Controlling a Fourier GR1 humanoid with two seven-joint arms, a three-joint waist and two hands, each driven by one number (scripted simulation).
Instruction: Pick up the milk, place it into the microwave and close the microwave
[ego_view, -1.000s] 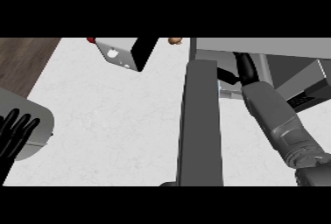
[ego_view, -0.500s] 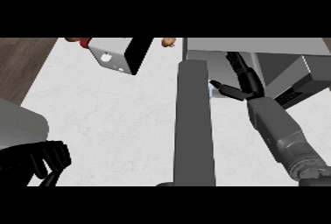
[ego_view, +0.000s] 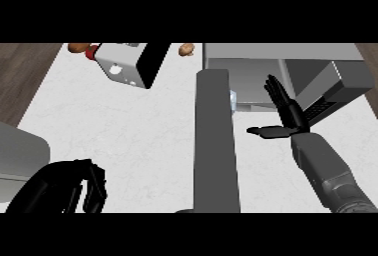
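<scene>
Hidden or cut off: my left robot hand (ego_view: 63, 187), cropped at the lower edge; microwave (ego_view: 310, 75) interior, only partly in view, right of its door (ego_view: 216, 145); small items (ego_view: 81, 48) at the table's (ego_view: 111, 130) far edge, unidentifiable.

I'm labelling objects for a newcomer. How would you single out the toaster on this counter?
Start at the white counter and follow it to its far edge, left of the microwave and its open door. The toaster is the tilted white box with one black side.
</scene>
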